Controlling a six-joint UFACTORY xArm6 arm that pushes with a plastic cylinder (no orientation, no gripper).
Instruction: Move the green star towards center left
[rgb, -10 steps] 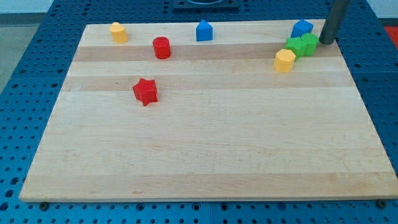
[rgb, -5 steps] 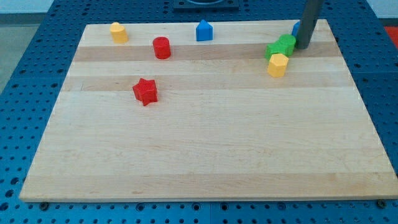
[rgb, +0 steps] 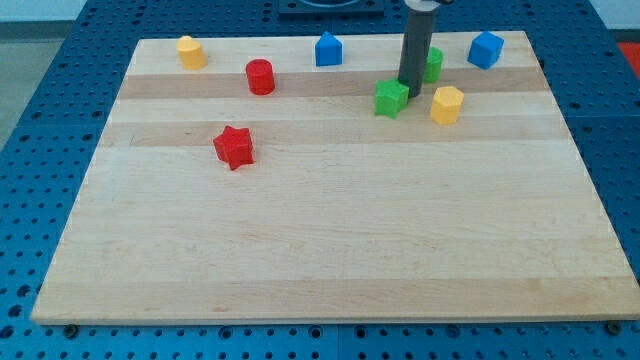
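A green block (rgb: 391, 98), star-like in outline, lies on the wooden board (rgb: 330, 250) right of centre near the view's top. My tip (rgb: 412, 94) touches its right side. A second green block (rgb: 432, 65) sits just behind the rod, partly hidden by it, and its shape is hard to make out. A yellow block (rgb: 446, 104) lies just right of my tip, apart from the green star.
A blue block (rgb: 485, 49) sits at the top right corner. Another blue block (rgb: 328, 49), a red cylinder (rgb: 260, 77) and a yellow block (rgb: 191, 52) lie along the top. A red star (rgb: 234, 147) lies at centre left.
My tip has swept left from the top right corner, pushing both green blocks left. The second green block was then left behind, the yellow block shifted slightly, and the blue block is now uncovered.
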